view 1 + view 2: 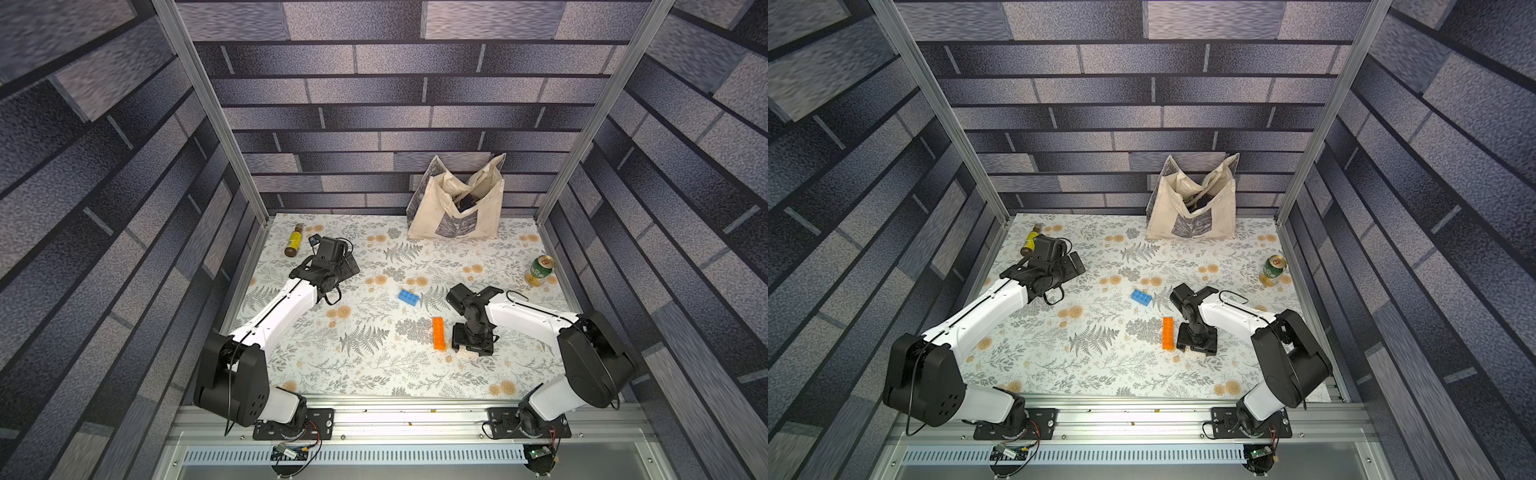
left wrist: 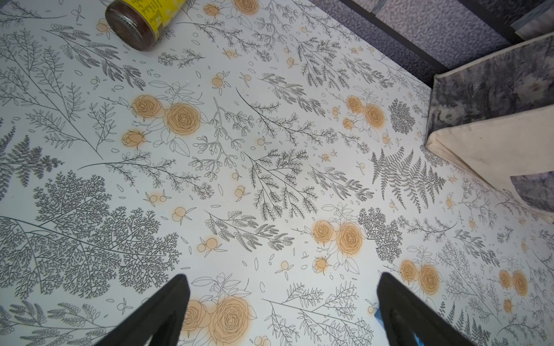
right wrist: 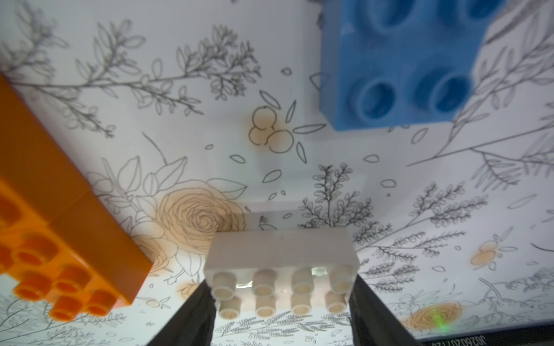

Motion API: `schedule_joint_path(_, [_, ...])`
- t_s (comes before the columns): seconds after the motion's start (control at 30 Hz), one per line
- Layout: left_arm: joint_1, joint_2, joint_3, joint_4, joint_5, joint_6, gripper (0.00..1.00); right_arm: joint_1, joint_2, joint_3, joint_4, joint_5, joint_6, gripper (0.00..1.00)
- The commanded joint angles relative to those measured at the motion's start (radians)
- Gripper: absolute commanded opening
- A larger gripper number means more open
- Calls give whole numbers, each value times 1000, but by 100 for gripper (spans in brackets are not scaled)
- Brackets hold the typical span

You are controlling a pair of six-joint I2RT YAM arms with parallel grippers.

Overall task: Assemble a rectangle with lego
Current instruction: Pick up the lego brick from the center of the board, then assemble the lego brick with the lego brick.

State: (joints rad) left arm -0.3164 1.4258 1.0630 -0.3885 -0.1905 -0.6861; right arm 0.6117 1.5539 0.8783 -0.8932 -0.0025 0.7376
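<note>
The white brick [image 3: 281, 254] sits closest in my right wrist view. The right end effector [image 3: 281, 302] has it pinched by its two short ends, and both fingers look to be in contact. I'd lift it straight and level and carry it over the orange bricks [image 1: 437, 334], which lie just beside it on the tabletop [image 1: 365, 374]. Then I'd line up the studs squarely and press down gently so nothing skids.

The left end effector [image 2: 281, 278] hangs wide open and empty, well apart, near the jar [image 2: 141, 21]. I think it could brace the orange pair. No rectangle exists yet.

My count:
- one white brick
- two orange, butted end to end
- one blue brick [image 1: 408, 297] in the open
- a blue piece [image 3: 398, 66] close by in the right wrist view, which may be a second; I cannot tell
- one jar, one can [image 1: 540, 270], one tote bag [image 1: 457, 208]
</note>
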Motion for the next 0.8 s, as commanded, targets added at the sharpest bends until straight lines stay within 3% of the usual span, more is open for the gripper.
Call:
schedule_joint_path(0.0, [-3, 4, 15, -25, -4, -11, 100, -12, 5, -16, 8, 3, -21, 59])
schedule_joint_path(0.4, [-3, -4, 17, -26, -10, -9, 100, -5, -31, 169, -104, 31, -90, 32])
schedule_joint_path(0.77, [0, -16, 14, -30, -21, -7, 100, 62, 109, 377, -123, 32, -96, 25])
